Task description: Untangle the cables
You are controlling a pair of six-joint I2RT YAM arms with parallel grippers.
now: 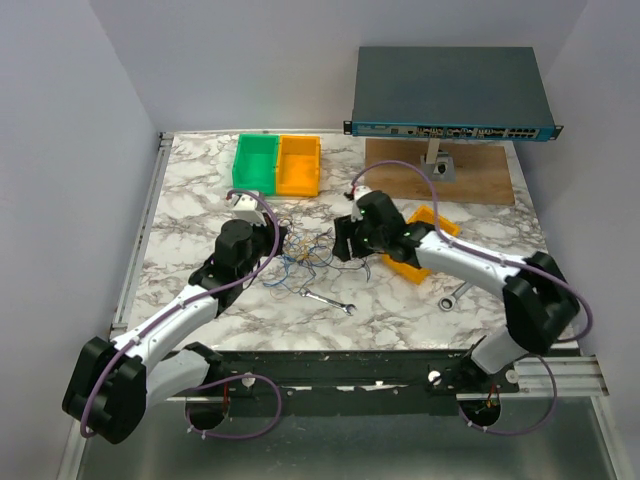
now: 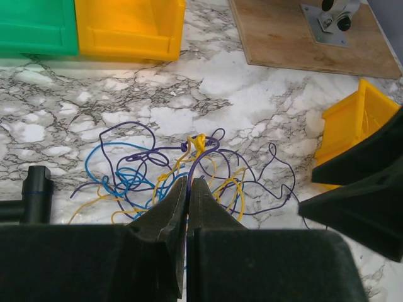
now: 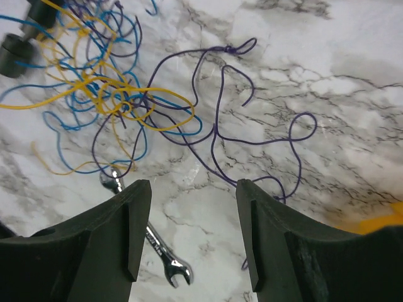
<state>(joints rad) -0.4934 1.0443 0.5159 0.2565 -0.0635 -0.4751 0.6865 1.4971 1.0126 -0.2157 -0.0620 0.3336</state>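
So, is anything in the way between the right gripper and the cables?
Nothing visible blocks it. The right gripper hangs open, with the cables just ahead of its fingers. A wrench lies at the tangle's near edge, partly hidden behind one finger in the wrist view.

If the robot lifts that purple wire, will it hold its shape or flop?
Probably floppy: the purple wire lies in loose curls. Likely light, far thinner than the wrench. It may drag the tangled yellow wire along.
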